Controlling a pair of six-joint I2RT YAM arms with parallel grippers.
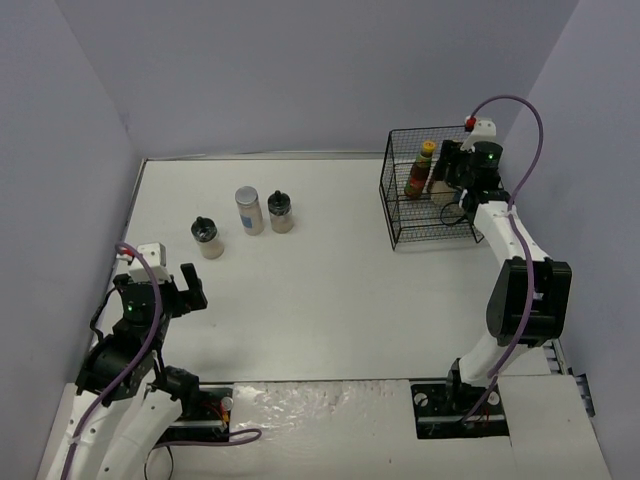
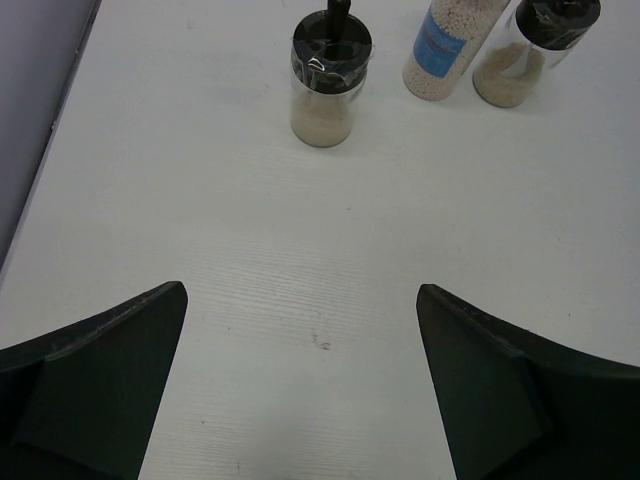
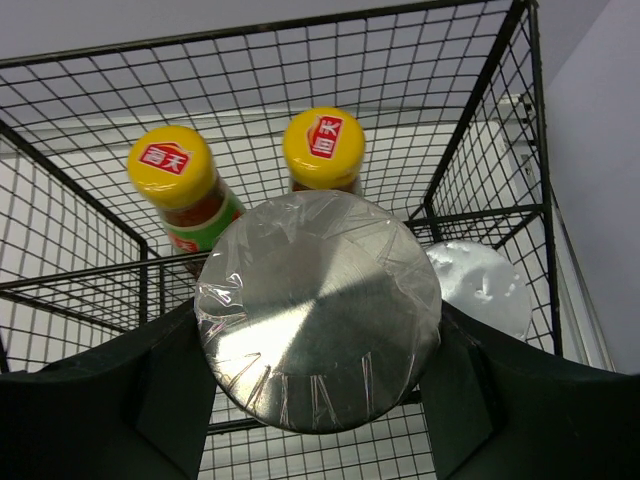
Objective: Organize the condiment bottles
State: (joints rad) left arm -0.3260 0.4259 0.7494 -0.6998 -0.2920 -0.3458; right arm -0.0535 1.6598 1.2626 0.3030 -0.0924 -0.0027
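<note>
My right gripper (image 3: 318, 345) is shut on a pale jar by its silver lid (image 3: 318, 308), held over the black wire basket (image 3: 480, 100). Inside the basket stand two dark sauce bottles with yellow caps (image 3: 172, 170) (image 3: 323, 148) and another silver-lidded jar (image 3: 482, 285). In the top view the right gripper (image 1: 455, 182) hangs at the basket's right side. On the table's left half stand a black-capped shaker (image 1: 207, 238), a silver-lidded jar (image 1: 249, 211) and a second shaker (image 1: 281, 211). My left gripper (image 1: 187, 290) is open, near and left of them, with nothing between its fingers (image 2: 100, 380).
The basket (image 1: 425, 205) stands at the back right of the white table, close to the right wall. A grey wall runs along the left edge (image 1: 100, 200). The left wrist view shows the nearest shaker (image 2: 325, 90) ahead of the open gripper.
</note>
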